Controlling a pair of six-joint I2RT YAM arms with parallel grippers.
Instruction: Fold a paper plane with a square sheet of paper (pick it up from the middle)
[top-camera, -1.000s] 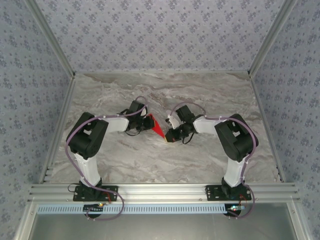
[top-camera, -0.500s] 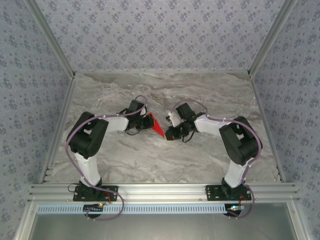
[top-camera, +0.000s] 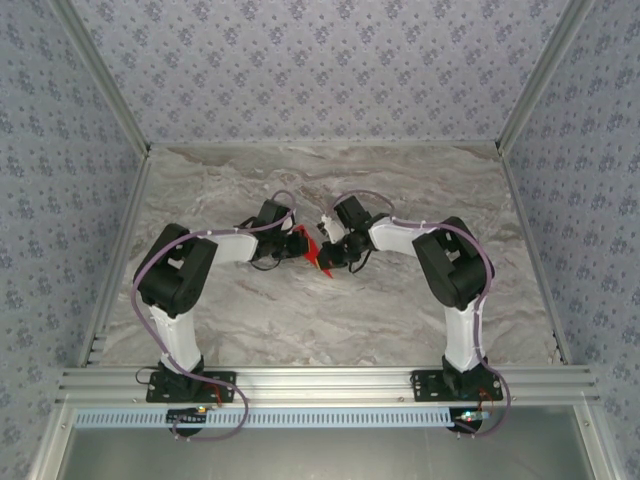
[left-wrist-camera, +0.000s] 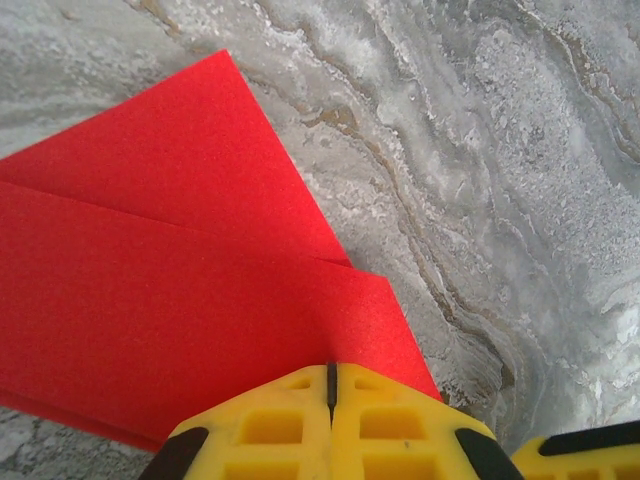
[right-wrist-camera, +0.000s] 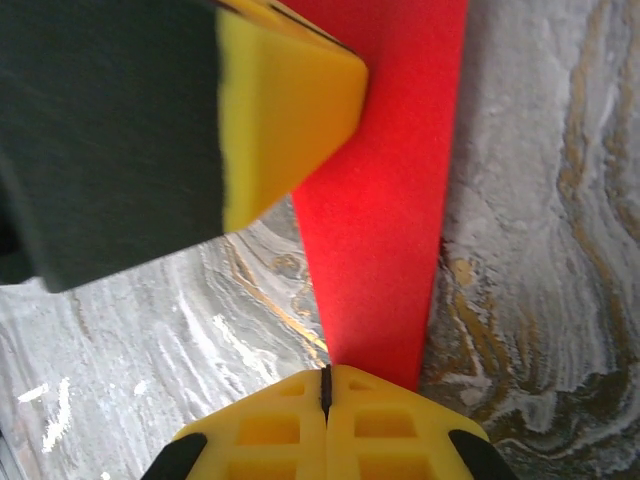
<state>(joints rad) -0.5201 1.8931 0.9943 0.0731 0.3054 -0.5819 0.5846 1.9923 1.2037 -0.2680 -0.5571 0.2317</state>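
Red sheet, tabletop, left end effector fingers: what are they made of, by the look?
Red sheet: paper, matte and finely grainy; it holds sharp creases. Tabletop: grey veined marble look with a slight sheen; could be stone or a printed laminate. Fingers of the left end effector: probably yellow moulded plastic, matte, with recessed ribbed pockets.

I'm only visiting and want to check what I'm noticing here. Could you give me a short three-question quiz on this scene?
1. True or false: the left gripper is shut on the folded bright red paper sheet.
2. What does the right gripper hold? A) nothing B) the same red paper C) a cable
3. Fill in: under the paper lies a grey ___ tabletop.
Key: 1 true; 2 A; 3 marble.
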